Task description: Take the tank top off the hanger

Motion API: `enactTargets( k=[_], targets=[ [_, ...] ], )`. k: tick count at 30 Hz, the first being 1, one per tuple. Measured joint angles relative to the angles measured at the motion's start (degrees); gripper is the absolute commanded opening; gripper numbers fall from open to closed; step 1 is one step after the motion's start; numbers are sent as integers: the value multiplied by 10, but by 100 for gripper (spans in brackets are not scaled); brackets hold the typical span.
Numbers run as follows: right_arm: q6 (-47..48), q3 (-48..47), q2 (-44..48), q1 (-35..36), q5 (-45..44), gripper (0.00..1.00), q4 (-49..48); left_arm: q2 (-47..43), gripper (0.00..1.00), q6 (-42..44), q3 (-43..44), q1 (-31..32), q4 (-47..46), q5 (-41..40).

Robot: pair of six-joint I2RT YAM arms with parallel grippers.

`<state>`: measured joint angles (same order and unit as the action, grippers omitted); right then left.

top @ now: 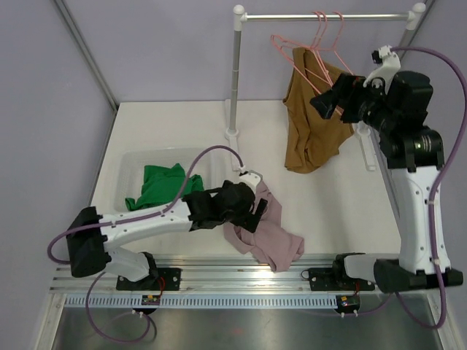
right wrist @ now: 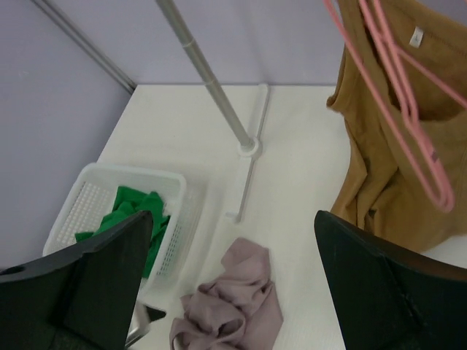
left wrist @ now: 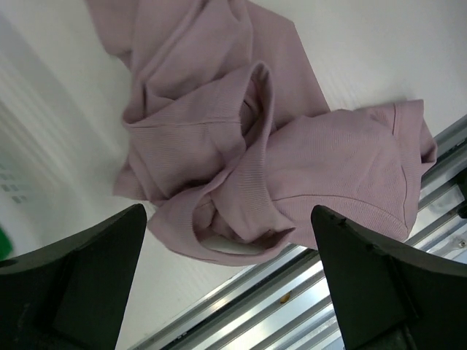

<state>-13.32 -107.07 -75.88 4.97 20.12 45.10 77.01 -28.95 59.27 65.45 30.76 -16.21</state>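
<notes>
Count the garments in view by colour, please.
Brown tank top: 1
Green garment: 1
Mauve garment: 1
Total: 3

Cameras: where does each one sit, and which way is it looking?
Top external: above and behind the arms, looking down on the table; both arms show.
Left wrist: on the low left arm, looking down at the mauve garment; open left gripper shows.
Right wrist: on the raised right arm, looking down past the tank top at the basket; open right gripper shows.
Shared: both wrist views show the mauve garment.
</notes>
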Motion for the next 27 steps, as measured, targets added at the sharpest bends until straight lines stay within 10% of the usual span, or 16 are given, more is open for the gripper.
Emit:
enactTargets(
  k=[10,12,13,15,27],
  targets=[
    [-39,280,271,0,83,100,-76,221,95,-12,37,33,-56,30],
    [-45,300,294,0,107,99,-84,255,78,-16,40,33,-60,35],
    [-47,311,306,0,120,99,-89,268,30,-17,47,33,-60,35],
    [-48,318,317,0,130,100,-90,270,0,-19,57,34,-73,41],
    [-45,321,357,0,144,100,-91,134,0,-8,99,34,40,-45]
  ],
)
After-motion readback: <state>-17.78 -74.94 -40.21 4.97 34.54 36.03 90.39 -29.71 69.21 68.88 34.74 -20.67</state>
